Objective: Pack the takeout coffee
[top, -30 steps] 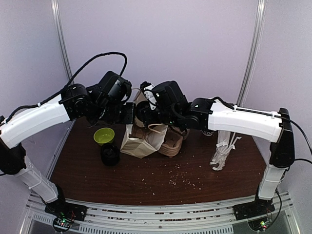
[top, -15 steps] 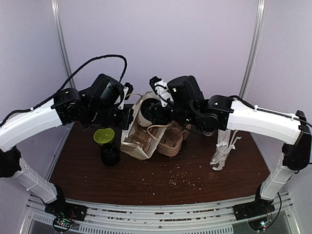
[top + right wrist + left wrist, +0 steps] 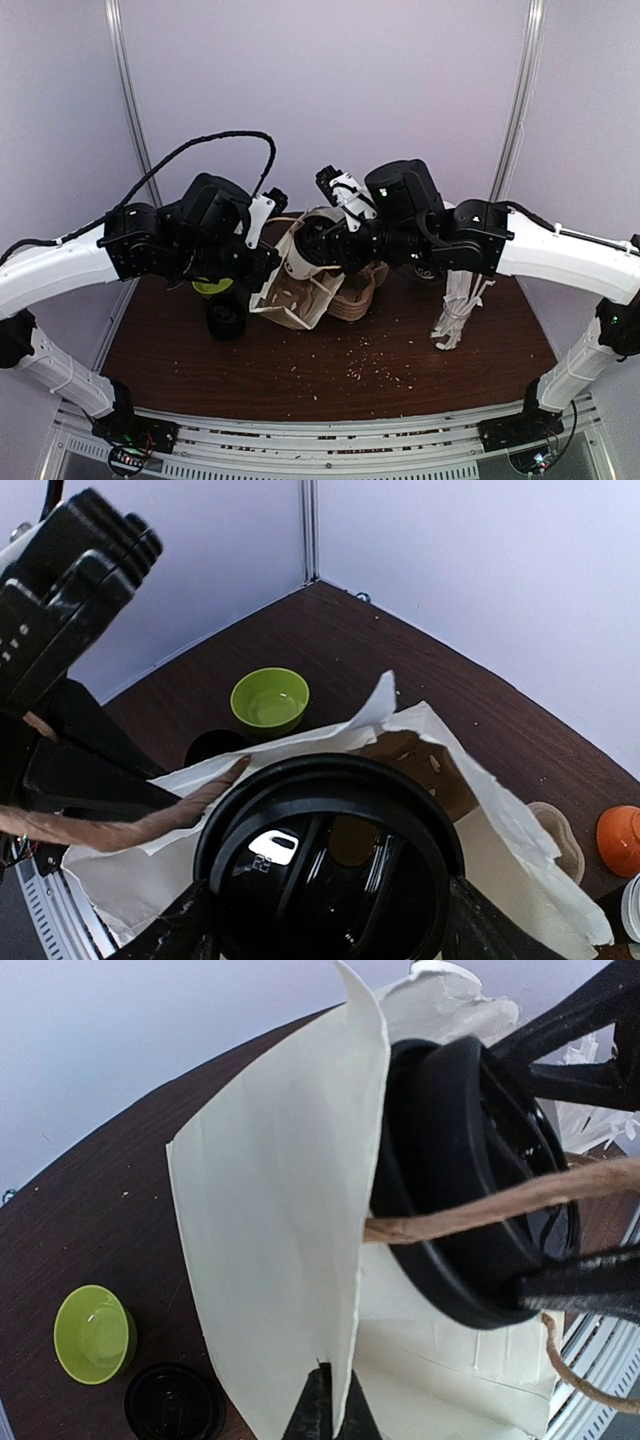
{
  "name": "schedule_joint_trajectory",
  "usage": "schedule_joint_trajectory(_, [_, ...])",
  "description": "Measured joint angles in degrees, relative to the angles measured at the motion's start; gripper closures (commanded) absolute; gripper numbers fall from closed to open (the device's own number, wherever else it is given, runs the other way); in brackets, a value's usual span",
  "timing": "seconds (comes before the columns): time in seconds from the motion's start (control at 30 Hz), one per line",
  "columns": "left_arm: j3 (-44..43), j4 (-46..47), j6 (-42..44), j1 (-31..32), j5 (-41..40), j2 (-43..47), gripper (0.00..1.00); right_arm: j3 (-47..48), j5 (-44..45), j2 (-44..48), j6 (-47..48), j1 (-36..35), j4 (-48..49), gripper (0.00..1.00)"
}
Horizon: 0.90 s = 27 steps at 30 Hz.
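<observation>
Desk: dark brown wooden desk (image 3: 350,370), scattered with pale crumbs in front of the arms.
Bag: cream paper bag with twine handles (image 3: 300,300) stands mid-desk, leaning, mouth open towards the right arm; one twine handle runs across the cup's lid in the left wrist view.
Carriers: brown moulded cardboard cup carriers (image 3: 355,295) sit just right of the bag, touching it.
Straws: bundle of paper-wrapped white straws (image 3: 458,305) stands upright at the right of the desk, well apart from the bag.
Left claw: left claw (image 3: 330,1415) is pinched closed on the edge of the bag's near wall, holding that wall up.
Right claw: right claw (image 3: 325,920) grips the cup at its lid, one finger on each side of the rim.
Task item: white paper cup with a black plastic lid (image 3: 297,255) is tilted at the bag's mouth, clear of the desk; the lid stands at the opening and the white body shows above the bag's near wall in the top external view.
Lids: short black cylinder of stacked lids (image 3: 226,318) on the desk left of the bag.
Bowl: small lime-green bowl (image 3: 95,1335) just behind the stacked lids.
Second bowl: small orange bowl (image 3: 620,840) at the right edge of the right wrist view.
</observation>
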State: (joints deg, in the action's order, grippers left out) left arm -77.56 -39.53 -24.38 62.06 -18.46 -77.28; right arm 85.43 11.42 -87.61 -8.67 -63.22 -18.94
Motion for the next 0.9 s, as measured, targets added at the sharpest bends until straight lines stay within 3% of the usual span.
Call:
schedule_joint_trajectory(0.53, [-0.07,-1.49,3.50,1.81,-2.45,2.12,1.00,-6.45,-2.58,7.78,4.24,-6.80,-5.18,0.49])
schedule_joint_trajectory(0.9, [-4.55,-11.69,1.05,7.54,-5.92,1.40,1.00,-1.86,0.24,8.94,4.28,-7.82,-4.48,0.49])
